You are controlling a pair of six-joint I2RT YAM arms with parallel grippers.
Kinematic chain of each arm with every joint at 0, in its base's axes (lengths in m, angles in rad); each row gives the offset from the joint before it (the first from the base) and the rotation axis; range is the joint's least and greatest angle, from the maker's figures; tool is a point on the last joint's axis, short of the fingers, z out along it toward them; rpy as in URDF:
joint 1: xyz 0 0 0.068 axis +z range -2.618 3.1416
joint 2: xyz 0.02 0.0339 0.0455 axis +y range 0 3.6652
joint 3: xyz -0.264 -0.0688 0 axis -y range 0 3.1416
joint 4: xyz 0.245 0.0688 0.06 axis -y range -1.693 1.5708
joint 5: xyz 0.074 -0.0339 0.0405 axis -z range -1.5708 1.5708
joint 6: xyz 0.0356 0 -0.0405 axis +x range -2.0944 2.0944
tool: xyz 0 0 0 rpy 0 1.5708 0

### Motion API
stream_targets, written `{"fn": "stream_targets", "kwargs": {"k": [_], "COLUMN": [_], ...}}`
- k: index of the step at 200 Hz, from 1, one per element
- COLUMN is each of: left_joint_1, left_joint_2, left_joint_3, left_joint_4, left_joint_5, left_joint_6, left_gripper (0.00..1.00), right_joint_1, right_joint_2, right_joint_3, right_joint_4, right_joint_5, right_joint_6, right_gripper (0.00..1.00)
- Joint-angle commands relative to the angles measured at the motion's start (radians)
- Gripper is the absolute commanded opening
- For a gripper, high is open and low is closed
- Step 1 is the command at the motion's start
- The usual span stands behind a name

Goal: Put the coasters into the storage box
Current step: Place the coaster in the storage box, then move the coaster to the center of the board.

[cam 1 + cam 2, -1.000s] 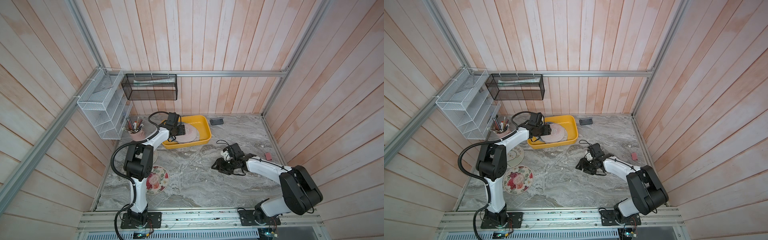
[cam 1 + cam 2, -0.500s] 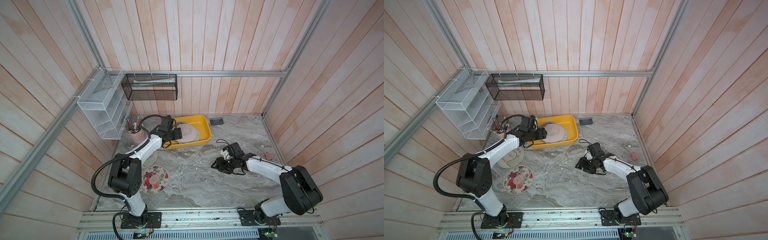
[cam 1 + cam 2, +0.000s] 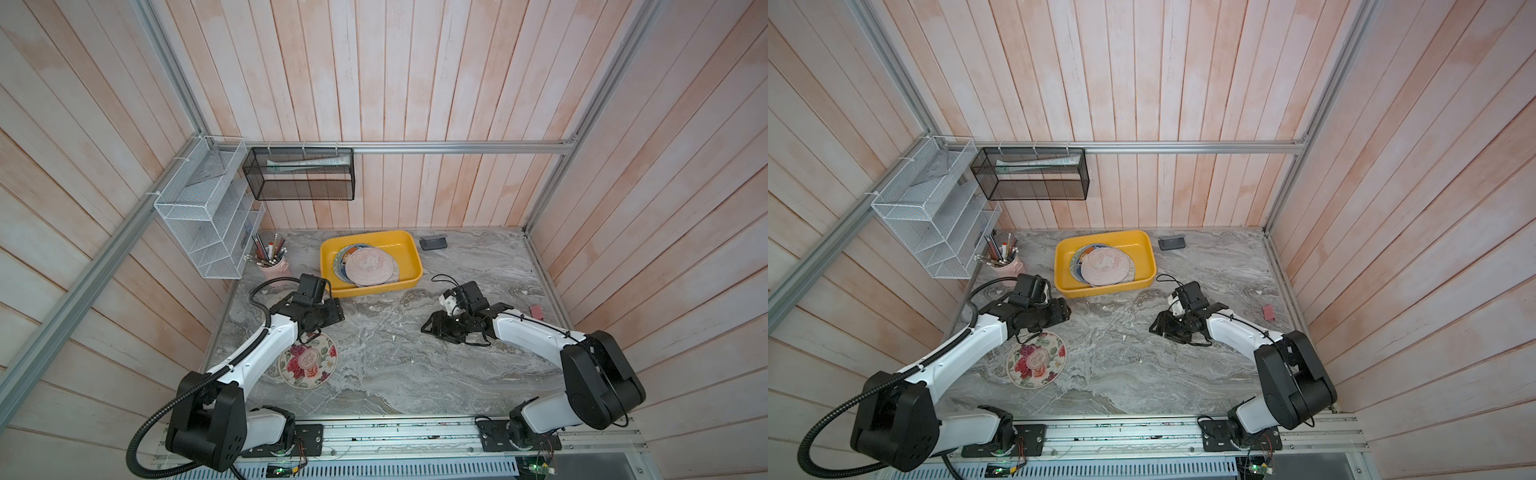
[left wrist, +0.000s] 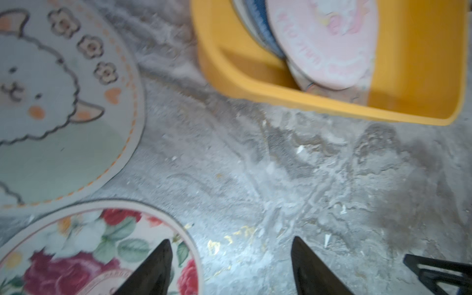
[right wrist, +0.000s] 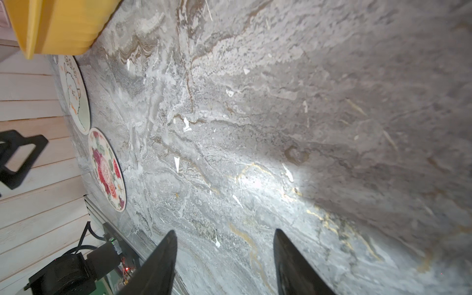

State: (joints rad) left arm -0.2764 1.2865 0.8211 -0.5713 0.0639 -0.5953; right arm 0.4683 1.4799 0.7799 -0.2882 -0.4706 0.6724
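2 coasters (image 3: pixel 307 360) lie by the left edge of the bench (image 3: pixel 395 374), others sit in the yellow box (image 3: pixel 401 249) — left gripper (image 4: pixel 231 240) and right gripper (image 5: pixel 225 232) both gape, empty.

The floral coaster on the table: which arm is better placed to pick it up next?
Left arm. Its open jaws hang at the edge of the floral coaster; the right arm has its jaws far across the table.
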Motion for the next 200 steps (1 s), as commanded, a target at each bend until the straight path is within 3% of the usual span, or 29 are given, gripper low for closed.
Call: {"fn": "stream_targets", "kwargs": {"k": [1, 43, 76, 109, 152, 200], "left_joint_1": [0.068, 0.274, 0.365, 0.461, 0.53, 0.533], "left_joint_2": [-0.047, -0.125, -0.112, -0.096, -0.087, -0.066], "left_joint_3": [-0.055, -0.124, -0.127, -0.177, -0.229, -0.305], "left_joint_4": [-0.082, -0.143, -0.152, -0.107, -0.052, 0.03], "left_joint_5": [-0.044, -0.105, -0.17, -0.153, -0.129, -0.013], "left_joint_6": [-0.07, -0.054, -0.093, -0.123, -0.137, -0.15], "left_gripper": [0.71, 0.66, 0.62, 0.62, 0.63, 0.66], "right_joint_1": [-0.007, -0.014, -0.017, -0.02, -0.034, -0.049], "right_joint_2": [0.014, 0.013, 0.016, 0.016, 0.009, 0.005], "right_joint_3": [0.034, 0.045, 0.054, 0.065, 0.065, 0.06], "right_joint_4": [-0.025, -0.04, -0.04, -0.041, -0.046, -0.045], "right_joint_5": [-0.011, -0.013, -0.017, -0.019, -0.025, -0.03], "right_joint_6": [-0.032, -0.046, -0.051, -0.053, -0.062, -0.067], "right_gripper": [0.61, 0.61, 0.61, 0.61, 0.62, 0.62]}}
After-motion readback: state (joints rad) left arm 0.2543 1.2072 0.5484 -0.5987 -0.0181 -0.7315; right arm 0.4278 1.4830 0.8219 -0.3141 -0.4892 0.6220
